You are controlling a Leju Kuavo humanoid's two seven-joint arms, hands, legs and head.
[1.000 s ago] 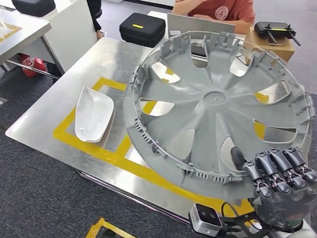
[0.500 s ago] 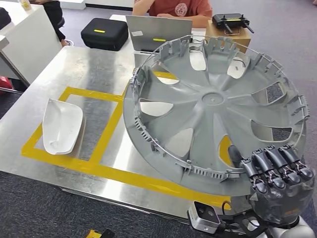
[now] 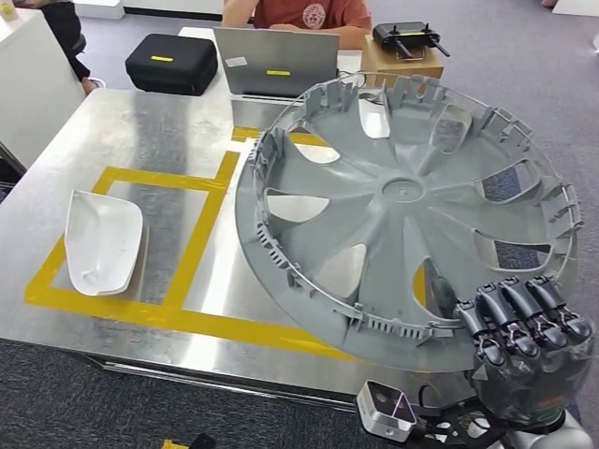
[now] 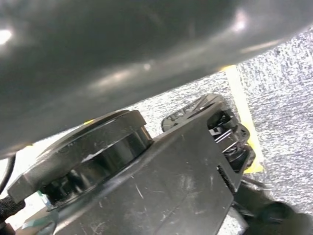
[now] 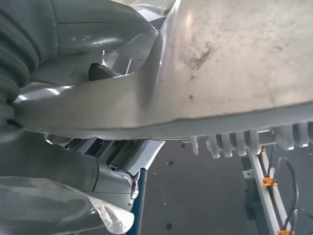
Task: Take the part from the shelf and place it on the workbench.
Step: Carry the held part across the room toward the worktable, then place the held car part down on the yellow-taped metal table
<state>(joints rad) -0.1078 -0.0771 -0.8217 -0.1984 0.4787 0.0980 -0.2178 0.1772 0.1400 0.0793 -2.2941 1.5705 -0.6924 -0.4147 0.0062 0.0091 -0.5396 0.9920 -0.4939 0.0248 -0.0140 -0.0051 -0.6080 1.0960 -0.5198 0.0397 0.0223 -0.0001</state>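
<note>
The part is a large grey wheel cover (image 3: 402, 206), seen from its ribbed back side and tilted, with its far edge higher. My right hand (image 3: 530, 346) grips its near right rim, dark fingers curled over the edge and the thumb underneath. It hangs above the right half of the metal workbench (image 3: 141, 131). In the right wrist view the cover's smooth underside (image 5: 239, 58) lies against the right hand (image 5: 84, 93).
A white curved part (image 3: 102, 238) lies in a yellow taped box (image 3: 205, 215) on the workbench's left side. At the far edge stand a laptop (image 3: 275, 61), a black case (image 3: 171, 61) and a cardboard box (image 3: 402, 56). A person in a red shirt (image 3: 303, 11) sits behind.
The whole picture has slid left, so the camera has turned. The workbench now lies squarer under the wheel cover. My right hand keeps the same grip on the rim.
</note>
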